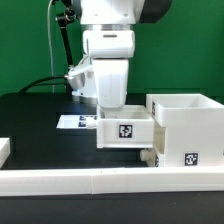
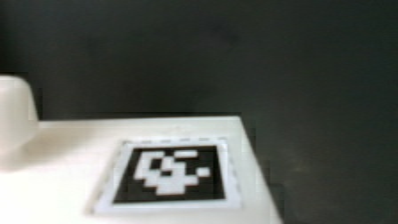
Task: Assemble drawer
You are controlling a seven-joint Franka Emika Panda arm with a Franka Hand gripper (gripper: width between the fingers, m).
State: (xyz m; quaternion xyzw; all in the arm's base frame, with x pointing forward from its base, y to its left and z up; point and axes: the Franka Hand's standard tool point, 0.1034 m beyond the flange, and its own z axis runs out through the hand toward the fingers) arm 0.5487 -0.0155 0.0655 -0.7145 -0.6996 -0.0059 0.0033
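A small white open-top tray (image 1: 125, 131) with a square tag on its front hangs right under my gripper (image 1: 112, 106). Its underside sits higher than the foot of the large white housing (image 1: 186, 128), which stands just to the exterior view's right with its own tag low on the front. The tray's right end is against the housing's left wall. My fingers reach down into the tray and are hidden by its wall. In the wrist view a tagged white face of the tray (image 2: 169, 170) fills the near field, and the fingers do not show.
The low white rail (image 1: 100, 181) runs along the front. The marker board (image 1: 74, 122) lies behind the tray at the exterior view's left. Another white part (image 1: 4, 149) shows at the far left edge. A rounded white shape (image 2: 11, 115) sits at the wrist view's edge.
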